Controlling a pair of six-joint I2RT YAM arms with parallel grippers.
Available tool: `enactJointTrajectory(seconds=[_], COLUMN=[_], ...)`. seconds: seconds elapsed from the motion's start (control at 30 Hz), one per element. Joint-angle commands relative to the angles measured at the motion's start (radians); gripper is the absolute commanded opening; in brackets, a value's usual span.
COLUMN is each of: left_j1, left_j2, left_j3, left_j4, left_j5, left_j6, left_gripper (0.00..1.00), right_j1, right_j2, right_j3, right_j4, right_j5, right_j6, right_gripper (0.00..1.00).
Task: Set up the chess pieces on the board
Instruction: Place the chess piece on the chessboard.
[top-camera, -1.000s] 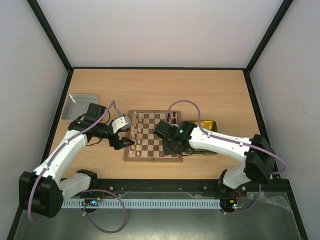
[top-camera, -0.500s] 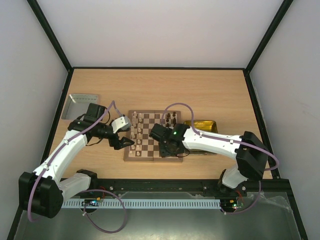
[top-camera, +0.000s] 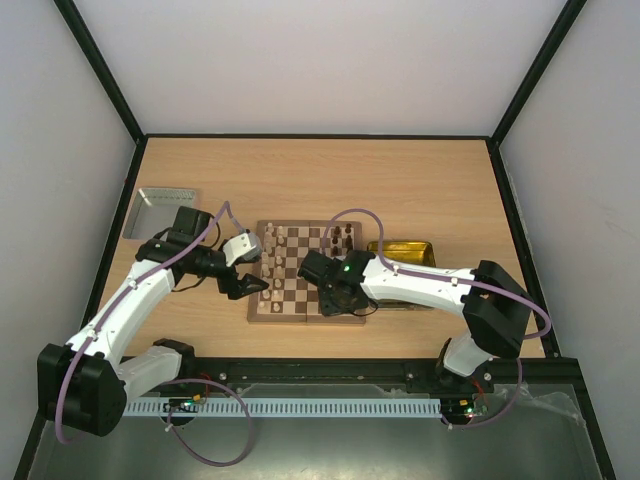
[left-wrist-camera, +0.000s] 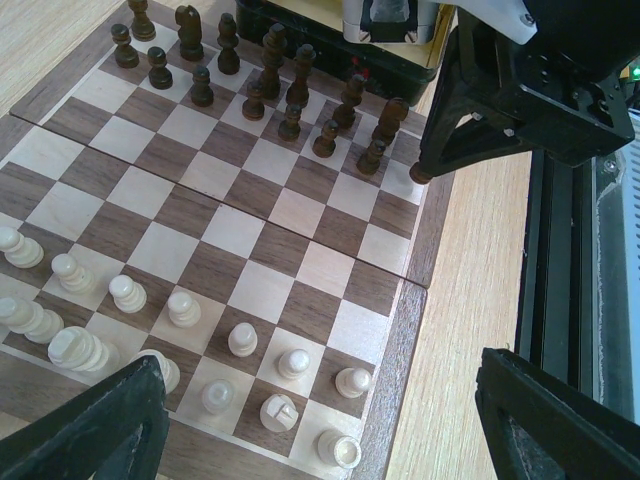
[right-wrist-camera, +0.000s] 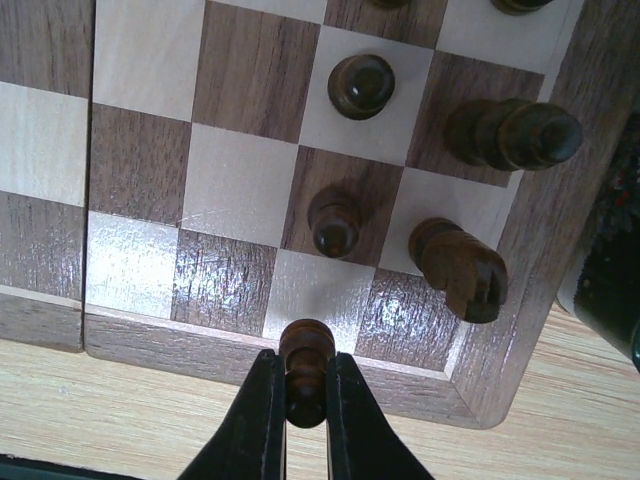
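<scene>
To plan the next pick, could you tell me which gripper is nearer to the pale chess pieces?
Left. The left gripper hangs open right beside the pale chess pieces; the right gripper, shut on a dark pawn, is across the board at the dark side's corner.

Top cam: fixed high behind arm bases, looks down & fwd, far enough for whole table (top-camera: 300, 170). L wrist cam: low, close, slants across board (left-wrist-camera: 290, 215) from its left side. R wrist cam: v. close, approx straight down on board's near-right corner. All 3 share the board.
</scene>
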Motion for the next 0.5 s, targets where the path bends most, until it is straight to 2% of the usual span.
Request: enactJointTrajectory(seconds=[0.0,0.47], left_j1=[-0.002,-0.003], left_j2=[-0.013,-0.011], left_j3=[-0.011,-0.013], left_j4=[0.001,0.003], left_j5=[0.009,0.010], left_j6=[-0.001,-0.001], left_gripper=[0.84,0.84], right_j1=[-0.007,-0.034], right_j2=[0.006,0.011], right_j3=[-0.023,-0.040], right_j4=[0.020,0.055], right_j5=[0.022,-0.014], right_j6=[0.001,-0.007], right_gripper=[0.02,0.02])
